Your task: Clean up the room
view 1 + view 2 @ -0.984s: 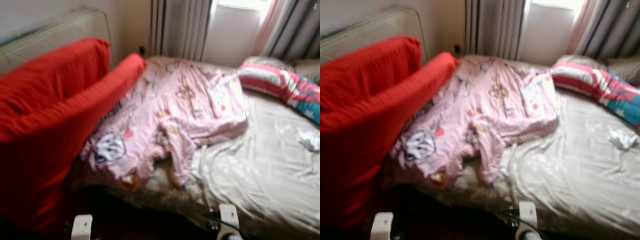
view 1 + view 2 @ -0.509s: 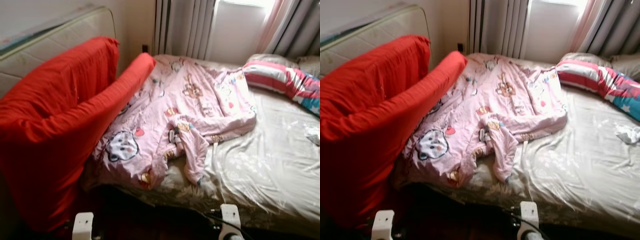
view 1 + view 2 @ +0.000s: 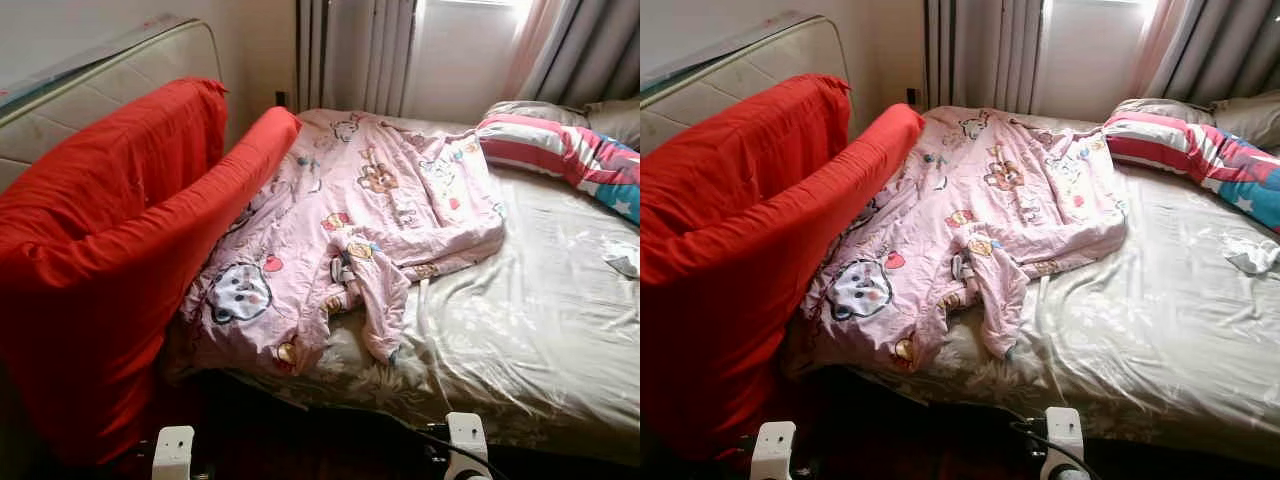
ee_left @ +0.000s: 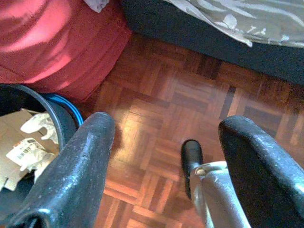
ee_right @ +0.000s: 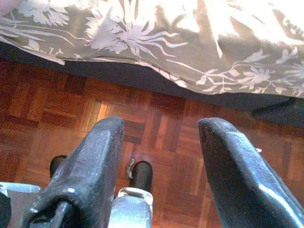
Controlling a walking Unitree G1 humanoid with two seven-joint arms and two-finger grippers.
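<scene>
A home bedroom: unmade bed, pillows, curtains, parquet floor.

Both head eyes look forward and down from the foot of the bed, sharing the pink quilt. Each wrist camera hangs low, facing the parquet floor; both perhaps catch the bed's edge.

Pink quilt on bed
</scene>
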